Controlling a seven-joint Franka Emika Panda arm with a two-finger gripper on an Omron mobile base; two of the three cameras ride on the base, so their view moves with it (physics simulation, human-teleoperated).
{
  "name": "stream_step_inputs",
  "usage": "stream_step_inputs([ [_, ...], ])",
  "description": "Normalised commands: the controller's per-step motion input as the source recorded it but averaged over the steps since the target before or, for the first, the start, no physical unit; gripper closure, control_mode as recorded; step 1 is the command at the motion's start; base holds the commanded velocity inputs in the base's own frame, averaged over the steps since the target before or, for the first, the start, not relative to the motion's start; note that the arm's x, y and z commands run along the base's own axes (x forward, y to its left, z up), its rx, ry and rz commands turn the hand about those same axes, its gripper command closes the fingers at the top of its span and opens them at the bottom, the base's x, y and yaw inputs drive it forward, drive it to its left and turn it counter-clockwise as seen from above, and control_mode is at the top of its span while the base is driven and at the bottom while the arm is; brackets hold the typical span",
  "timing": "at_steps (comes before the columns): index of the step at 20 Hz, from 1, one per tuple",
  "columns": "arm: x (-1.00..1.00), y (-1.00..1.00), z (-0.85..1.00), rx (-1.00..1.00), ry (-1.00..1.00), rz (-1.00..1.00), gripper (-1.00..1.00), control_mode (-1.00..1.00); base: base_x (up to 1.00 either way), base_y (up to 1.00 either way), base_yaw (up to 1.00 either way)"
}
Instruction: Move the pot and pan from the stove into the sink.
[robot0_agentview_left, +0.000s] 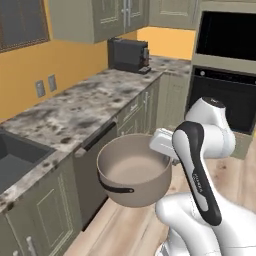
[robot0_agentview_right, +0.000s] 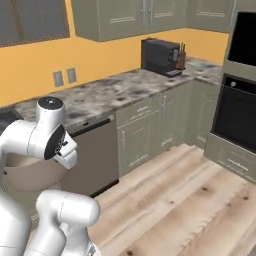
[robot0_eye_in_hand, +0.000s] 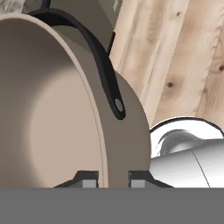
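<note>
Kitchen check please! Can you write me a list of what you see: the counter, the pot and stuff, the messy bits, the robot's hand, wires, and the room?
Surface: speckled stone counter, nothing resting near the sink.
Job's things: pot held up over the wood floor, beside the counter; sink at the left edge.
Clutter: black coffee machine on the far counter.
Grippers: gripper shut on the pot's rim, one finger inside, one outside.
Cables: nothing seen.
Surroundings: green cabinets, orange wall, black wall oven, wall outlets.

Orange walls (robot0_agentview_right: 35, 60), grey-green cabinets (robot0_agentview_right: 145, 132), wooden floor (robot0_agentview_right: 185, 200).
</note>
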Motion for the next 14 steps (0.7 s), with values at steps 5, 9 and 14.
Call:
stream_step_inputs([
  [5, 0.0, 0.0, 0.0, 0.0, 0.0, 0.0, 1.0, 1.0, 0.0, -0.02, 0.47],
  [9, 0.0, 0.0, 0.0, 0.0, 0.0, 0.0, 1.0, 1.0, 0.0, -0.01, 0.47],
  [14, 0.0, 0.0, 0.0, 0.0, 0.0, 0.0, 1.0, 1.0, 0.0, -0.01, 0.48],
])
